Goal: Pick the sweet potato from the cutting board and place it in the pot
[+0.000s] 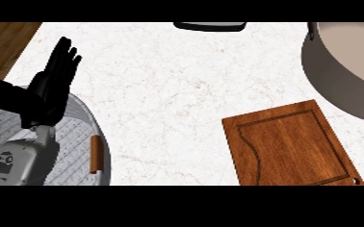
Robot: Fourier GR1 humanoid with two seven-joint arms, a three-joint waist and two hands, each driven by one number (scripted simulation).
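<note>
The cutting board [292, 146] lies at the near right of the white counter [177, 91], and no sweet potato shows on it. At the left, the left hand [55, 79] rests open, fingers straight. Farther right stands the pot [334, 72], cut off by the edge; its inside is partly visible.

Single view only: head camera, set above the tabletop [177, 91] and looking steeply down. Framing is close. The cutting board [288, 146] is cut by the lower edge, the pot [334, 67] by the right edge, and a dark object [210, 26] by the top edge. The left hand [53, 84] enters from lower left. A wooden strip [16, 41] shows at upper left.
</note>
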